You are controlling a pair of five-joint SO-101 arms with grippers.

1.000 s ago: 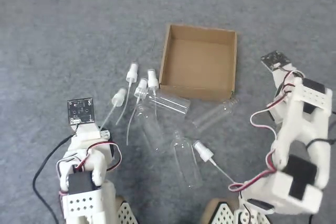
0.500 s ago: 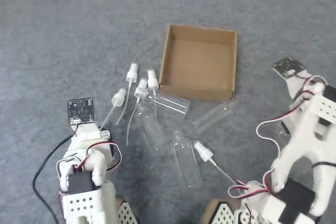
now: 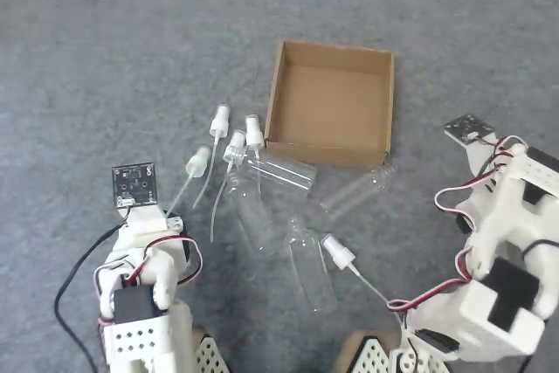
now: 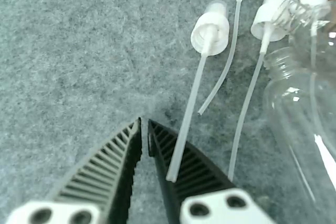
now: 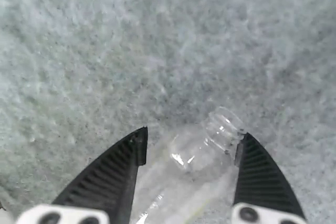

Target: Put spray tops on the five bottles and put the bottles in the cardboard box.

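Observation:
Several clear bottles lie uncapped on the grey carpet in the high view, among them one (image 3: 288, 172) below the cardboard box (image 3: 327, 153) and one (image 3: 310, 268) beside a loose spray top (image 3: 339, 252). Further spray tops (image 3: 219, 120) lie left of the box. My left gripper (image 4: 143, 124) is shut and holds nothing, low over the carpet; the tube of one spray top (image 4: 210, 27) rests across one finger. My right gripper (image 5: 193, 134) is open, its fingers on either side of a lying bottle (image 5: 210, 140) whose threaded neck points away from the wrist.
The box stands open at the back centre. The left arm (image 3: 144, 251) sits at the front left and the right arm (image 3: 498, 216) at the right edge. A bottle (image 4: 299, 103) lies close to the left gripper. Bare carpet stretches at far left and behind.
The right arm has swung outward to the right and then come back a little and toward the front. The left arm and the things on the carpet have stayed put.

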